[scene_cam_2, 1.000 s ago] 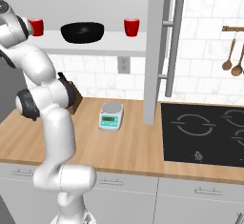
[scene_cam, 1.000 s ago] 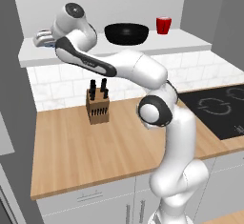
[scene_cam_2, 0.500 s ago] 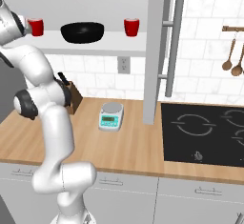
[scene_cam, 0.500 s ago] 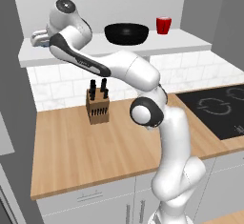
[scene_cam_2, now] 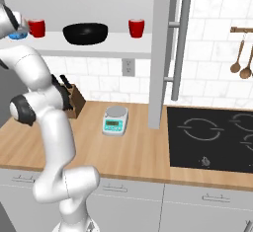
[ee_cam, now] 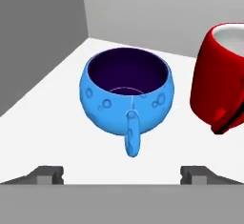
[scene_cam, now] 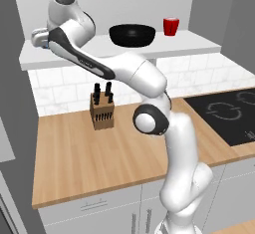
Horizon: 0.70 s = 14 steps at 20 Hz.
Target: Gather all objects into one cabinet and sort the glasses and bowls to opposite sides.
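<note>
Two dark fingertips of my hand (ee_cam: 122, 174) stand wide apart at the bottom of the hand view, holding nothing. Just beyond them the small bright blue bowl with a dark inside and a little handle (ee_cam: 129, 94) sits upright on the pale-grey shelf board (ee_cam: 57, 104), close to the darker grey side panel (ee_cam: 38, 32) at the cabinet's far left. One glossy red tapered cup with a pale rim (ee_cam: 220, 82) stands just beside it, apart. In the right base view the wide glossy black bowl (scene_cam_2: 85, 33) sits mid-shelf and a second red cup (scene_cam_2: 136, 27) near the right end. My reading: everything is gathered, but cups and bowls alternate, so sorting remains.
</note>
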### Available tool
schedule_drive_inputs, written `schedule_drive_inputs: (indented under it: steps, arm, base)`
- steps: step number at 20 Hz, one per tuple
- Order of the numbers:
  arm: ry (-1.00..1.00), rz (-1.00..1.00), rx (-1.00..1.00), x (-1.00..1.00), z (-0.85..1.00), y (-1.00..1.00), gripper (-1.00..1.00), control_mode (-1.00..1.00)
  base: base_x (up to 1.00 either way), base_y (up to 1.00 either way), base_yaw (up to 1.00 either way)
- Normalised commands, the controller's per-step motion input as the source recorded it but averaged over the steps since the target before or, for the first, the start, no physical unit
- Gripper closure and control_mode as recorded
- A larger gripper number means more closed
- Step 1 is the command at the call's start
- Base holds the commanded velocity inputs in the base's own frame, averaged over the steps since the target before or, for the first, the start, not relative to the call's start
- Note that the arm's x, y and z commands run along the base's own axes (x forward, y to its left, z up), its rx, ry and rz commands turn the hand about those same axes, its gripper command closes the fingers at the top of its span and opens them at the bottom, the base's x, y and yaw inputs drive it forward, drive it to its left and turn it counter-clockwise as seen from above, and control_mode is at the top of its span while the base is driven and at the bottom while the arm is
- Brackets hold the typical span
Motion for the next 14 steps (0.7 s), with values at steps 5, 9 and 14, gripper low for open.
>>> schedule_drive_inputs:
  steps: [5,9,14]
  arm:
    - [-0.01,-0.02,0.01,-0.70,-0.34,-0.41,-1.00,-1.00]
    - [-0.01,-0.02,0.00,-0.75,-0.72,-0.55,-1.00,-1.00]
    - [-0.12,-0.01,0.07,-0.74,-0.49,-0.58,-1.00,-1.00]
  base:
    - [0.00,0.00,0.00]
    - [0.00,0.00,0.00]
    - [0.00,0.00,0.00]
